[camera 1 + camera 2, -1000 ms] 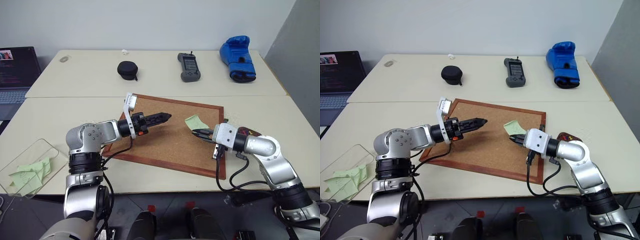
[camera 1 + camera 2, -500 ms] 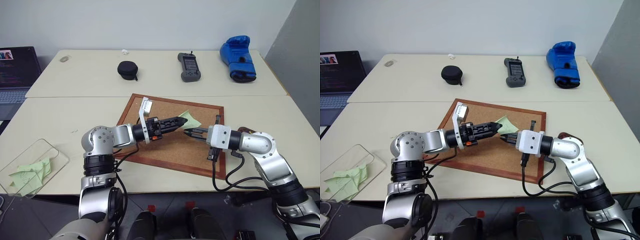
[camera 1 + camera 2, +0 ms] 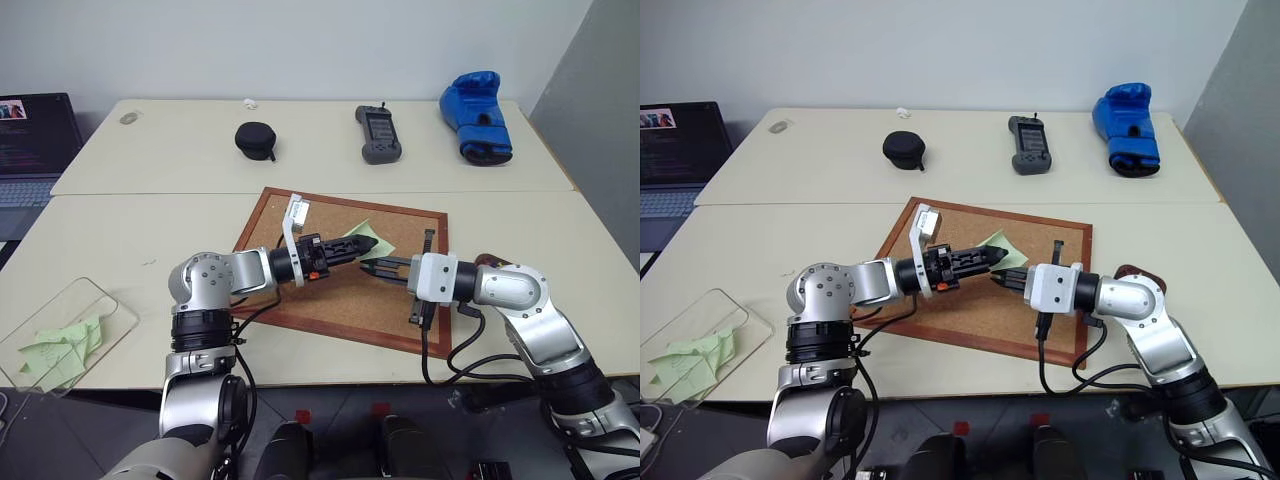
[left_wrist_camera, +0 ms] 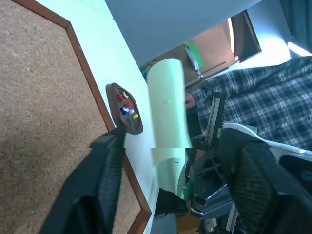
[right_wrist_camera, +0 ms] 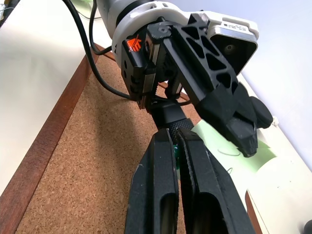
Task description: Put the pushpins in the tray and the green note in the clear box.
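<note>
the right gripper (image 3: 372,267), clenched on the green pushpin stuck through the green note (image 3: 362,233), has carried it from the corkboard's (image 3: 330,295) right edge to above its middle, between the left gripper's (image 3: 368,243) still-parted fingers, probably a handover toward the clear box (image 3: 108,297) at the table's near left corner.

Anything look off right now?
The green note is off the corkboard, hanging curled in mid-air, apparently skewered on the green pushpin pinched in the right gripper's shut jaws.
</note>
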`<state>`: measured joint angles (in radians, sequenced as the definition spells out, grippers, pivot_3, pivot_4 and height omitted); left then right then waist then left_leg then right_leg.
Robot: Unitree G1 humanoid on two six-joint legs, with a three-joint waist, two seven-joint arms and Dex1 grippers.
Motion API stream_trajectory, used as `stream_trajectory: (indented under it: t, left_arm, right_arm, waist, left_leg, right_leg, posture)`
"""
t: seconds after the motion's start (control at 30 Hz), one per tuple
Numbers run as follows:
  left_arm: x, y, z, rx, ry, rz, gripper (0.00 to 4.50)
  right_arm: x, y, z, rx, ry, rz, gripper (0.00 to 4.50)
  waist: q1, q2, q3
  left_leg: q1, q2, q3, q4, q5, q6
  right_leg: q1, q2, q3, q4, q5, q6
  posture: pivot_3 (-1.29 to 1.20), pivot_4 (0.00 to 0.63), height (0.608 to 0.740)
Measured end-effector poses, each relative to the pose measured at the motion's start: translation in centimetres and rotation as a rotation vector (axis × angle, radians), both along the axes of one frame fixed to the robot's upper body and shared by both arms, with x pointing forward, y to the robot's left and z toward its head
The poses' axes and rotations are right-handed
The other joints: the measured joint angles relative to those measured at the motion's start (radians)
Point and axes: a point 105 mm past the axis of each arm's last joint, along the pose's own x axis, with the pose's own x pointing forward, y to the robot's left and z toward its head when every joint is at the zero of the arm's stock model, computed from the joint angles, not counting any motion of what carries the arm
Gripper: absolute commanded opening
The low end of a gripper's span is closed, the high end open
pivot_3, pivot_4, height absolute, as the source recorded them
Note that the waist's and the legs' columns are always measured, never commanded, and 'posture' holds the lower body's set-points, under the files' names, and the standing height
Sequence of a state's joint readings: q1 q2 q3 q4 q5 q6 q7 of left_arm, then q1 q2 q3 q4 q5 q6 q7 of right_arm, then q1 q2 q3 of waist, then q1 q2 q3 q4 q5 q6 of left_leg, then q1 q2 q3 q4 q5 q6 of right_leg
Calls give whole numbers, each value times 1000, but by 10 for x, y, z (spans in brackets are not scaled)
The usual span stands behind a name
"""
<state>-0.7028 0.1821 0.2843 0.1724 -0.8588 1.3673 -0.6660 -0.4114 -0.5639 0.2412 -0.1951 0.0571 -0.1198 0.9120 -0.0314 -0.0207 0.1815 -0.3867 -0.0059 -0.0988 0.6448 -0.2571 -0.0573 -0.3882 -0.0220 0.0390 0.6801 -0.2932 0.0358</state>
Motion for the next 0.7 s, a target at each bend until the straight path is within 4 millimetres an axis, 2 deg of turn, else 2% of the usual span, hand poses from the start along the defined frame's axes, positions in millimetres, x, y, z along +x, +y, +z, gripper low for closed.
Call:
stream_trajectory:
  t: [0.07,0.2,0.43,0.7]
  left_arm:
    - [1,0,0,-4,-1,3,2205]
    - [1,1,1,-12,-3,4,1251]
    - [1,1,2,-14,-9,8,36]
    - [3,0,2,-8,-11,8,36]
  right_arm:
    - [0,0,1,0,-1,0,0]
    - [0,1,1,5,3,0,0]
    - [1,4,4,12,-5,5,0]
    - [3,4,5,14,0,1,0]
  waist:
    - [0,0,0]
    - [0,0,0]
    - [0,0,0]
    - [0,0,0]
  left_leg:
    - [0,0,0,0,0,0]
    - [0,0,0,0,0,0]
    - [0,0,0,0,0,0]
    - [0,0,0,0,0,0]
  right_leg:
    - [0,0,0,0,0,0]
    - [0,0,0,0,0,0]
    - [0,0,0,0,0,0]
    - [0,0,0,0,0,0]
  posture:
    - [0,150,740]
    - [0,150,740]
    - [0,150,740]
    - [0,150,740]
